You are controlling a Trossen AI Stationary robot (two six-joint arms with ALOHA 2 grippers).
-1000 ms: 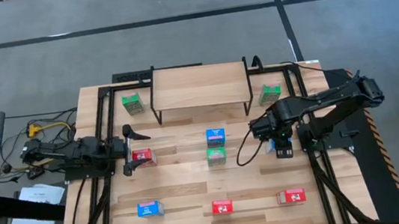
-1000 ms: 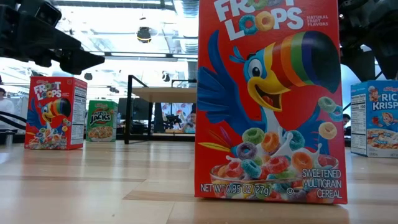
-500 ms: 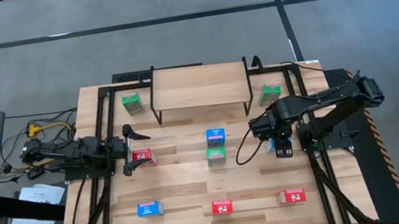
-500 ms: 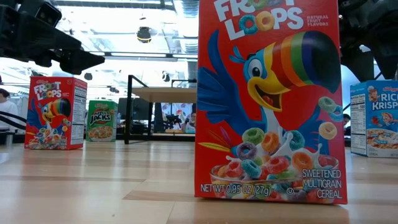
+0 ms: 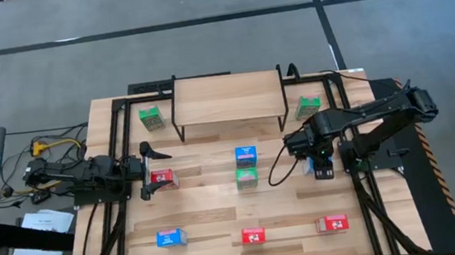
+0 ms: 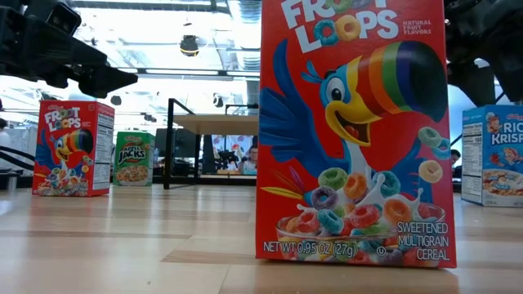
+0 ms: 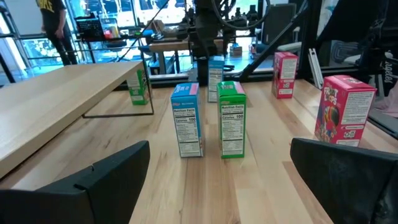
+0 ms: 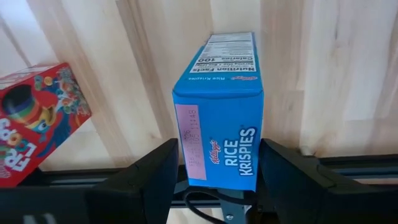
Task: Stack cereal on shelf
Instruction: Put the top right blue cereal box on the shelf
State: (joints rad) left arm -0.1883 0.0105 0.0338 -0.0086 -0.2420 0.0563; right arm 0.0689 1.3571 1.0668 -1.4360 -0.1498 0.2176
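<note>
Cereal boxes: small cardboard boxes with bright printed fronts, red, blue and green, all standing on the table point(image 5: 210, 202), none on the shelf.
Middle pair: a blue box point(image 5: 245, 155) and a green box point(image 5: 246, 176) stand just beside each other in front of the shelf.
Front row: a blue one point(image 5: 170, 237), a red one point(image 5: 254, 236) and another red one point(image 5: 333, 224), well apart.
Back corners: one green box point(image 5: 151, 116) left of the shelf, one green box point(image 5: 307, 105) right of it.
Shelf point(image 5: 228, 98): flat pale wood board on thin black legs, top bare.
Left gripper point(image 5: 148, 170): held up at the left side, fingers wide apart, a red box point(image 5: 162, 179) just beside them.
Right gripper point(image 8: 214, 180): points down, its fingers point(image 8: 140, 180) sit on both sides of a blue Rice Krispies box point(image 8: 219, 106); I cannot tell if they squeeze it.
Table: smooth light wood planks, open room between the boxes.
</note>
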